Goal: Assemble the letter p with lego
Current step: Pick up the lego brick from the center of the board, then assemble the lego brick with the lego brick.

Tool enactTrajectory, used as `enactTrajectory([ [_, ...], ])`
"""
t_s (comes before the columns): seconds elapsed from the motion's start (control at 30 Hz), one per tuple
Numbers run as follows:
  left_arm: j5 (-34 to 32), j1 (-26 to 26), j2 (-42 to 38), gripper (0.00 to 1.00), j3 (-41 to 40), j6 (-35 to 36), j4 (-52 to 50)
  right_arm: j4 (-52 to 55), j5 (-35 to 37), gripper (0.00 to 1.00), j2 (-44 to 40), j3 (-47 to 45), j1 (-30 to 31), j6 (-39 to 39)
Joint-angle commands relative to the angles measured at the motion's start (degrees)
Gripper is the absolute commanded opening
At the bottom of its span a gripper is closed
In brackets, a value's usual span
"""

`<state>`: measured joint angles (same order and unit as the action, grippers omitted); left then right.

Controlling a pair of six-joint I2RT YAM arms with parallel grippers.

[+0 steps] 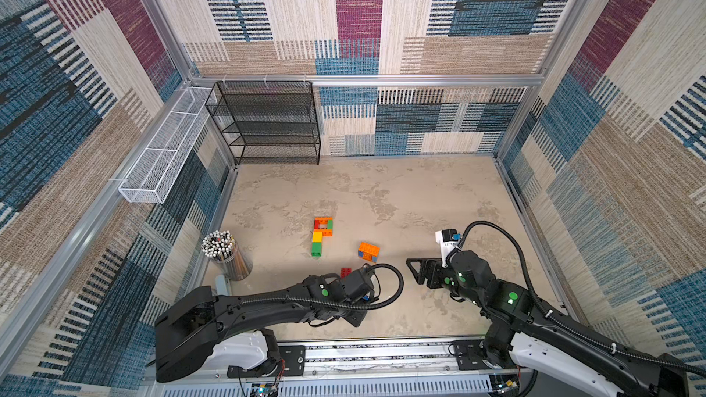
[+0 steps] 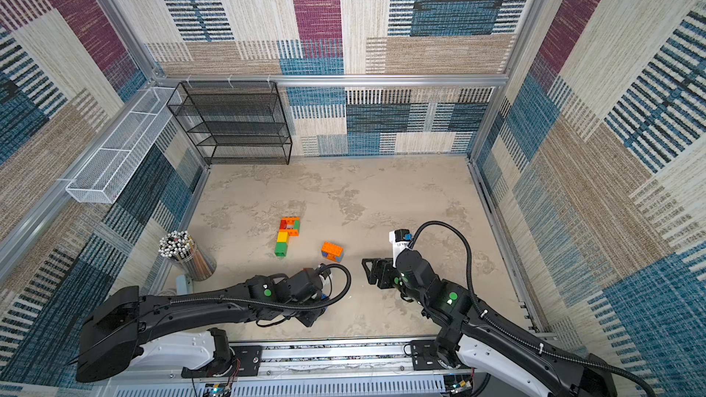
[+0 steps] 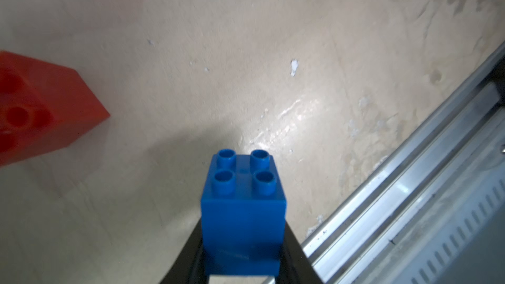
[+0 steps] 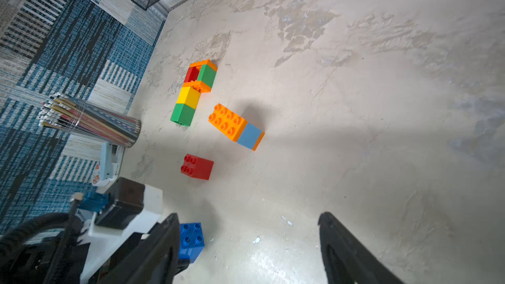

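A blue lego brick (image 3: 243, 209) sits studs-up between the black fingers of my left gripper (image 3: 243, 230), which is shut on it, low over the table near the front rail. The right wrist view also shows this blue brick (image 4: 191, 239). A loose red brick (image 1: 346, 272) lies just beyond it. Further back lies a joined lego piece (image 1: 321, 236) of orange, red, green and yellow bricks. An orange brick stacked with a light blue one (image 1: 369, 251) stands to its right. My right gripper (image 4: 248, 219) is open and empty, right of the blue brick.
A cup of pencils (image 1: 227, 255) stands at the table's left edge. A black mesh shelf (image 1: 267, 124) fills the back left corner, with a white mesh basket (image 1: 164, 154) on the left wall. A metal rail (image 3: 410, 214) runs along the front.
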<state>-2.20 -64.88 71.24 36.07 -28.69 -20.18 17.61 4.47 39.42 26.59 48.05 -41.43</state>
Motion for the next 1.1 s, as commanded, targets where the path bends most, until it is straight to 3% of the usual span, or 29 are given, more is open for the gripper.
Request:
enactTrajectory([
  [0.0, -4.5, 0.1, -2.6, 0.16, -2.1, 3.3, 12.5, -7.1, -8.1, 0.80, 0.8, 0.3, 0.0, -2.8],
  [0.23, -6.0, 0.2, -7.5, 0.15, -5.9, 12.5, 24.2, -13.3, -18.6, 0.74, 5.9, 3.2, 0.1, -5.6],
  [0.53, -7.9, 0.2, -11.0, 0.14, -7.3, 17.8, 26.5, -15.3, -20.2, 0.68, 11.5, 4.5, 1.7, -6.6],
  [1.07, -7.6, 0.2, -11.1, 0.14, -7.6, 18.3, 28.2, -14.5, -19.4, 0.55, 20.3, 7.6, 4.3, -4.9],
])
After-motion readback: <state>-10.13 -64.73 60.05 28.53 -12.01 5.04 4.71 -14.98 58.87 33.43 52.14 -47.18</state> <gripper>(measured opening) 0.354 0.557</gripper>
